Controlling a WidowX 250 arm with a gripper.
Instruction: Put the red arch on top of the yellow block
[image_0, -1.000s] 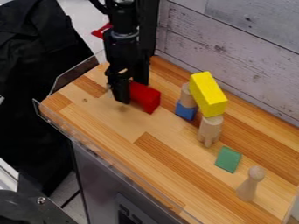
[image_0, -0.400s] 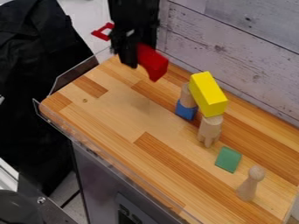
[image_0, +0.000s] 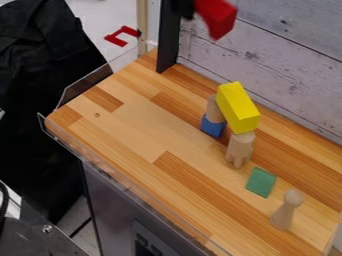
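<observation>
Red arch (image_0: 216, 18) aloft, yellow block (image_0: 238, 108) on pillars (image_0: 240, 148)

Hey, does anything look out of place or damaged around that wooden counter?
One oddity: a red bracket-shaped piece lies beyond the counter's far left corner, away from the other pieces. The yellow block rests on mismatched wooden supports, but looks settled. I see nothing spilled or broken.

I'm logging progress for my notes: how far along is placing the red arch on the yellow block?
The pick-up looks done: the red arch is up off the counter. It is in hand, at the black tool. Left to do: bring it over the yellow block, whose top is bare, then set it down and let go.
</observation>
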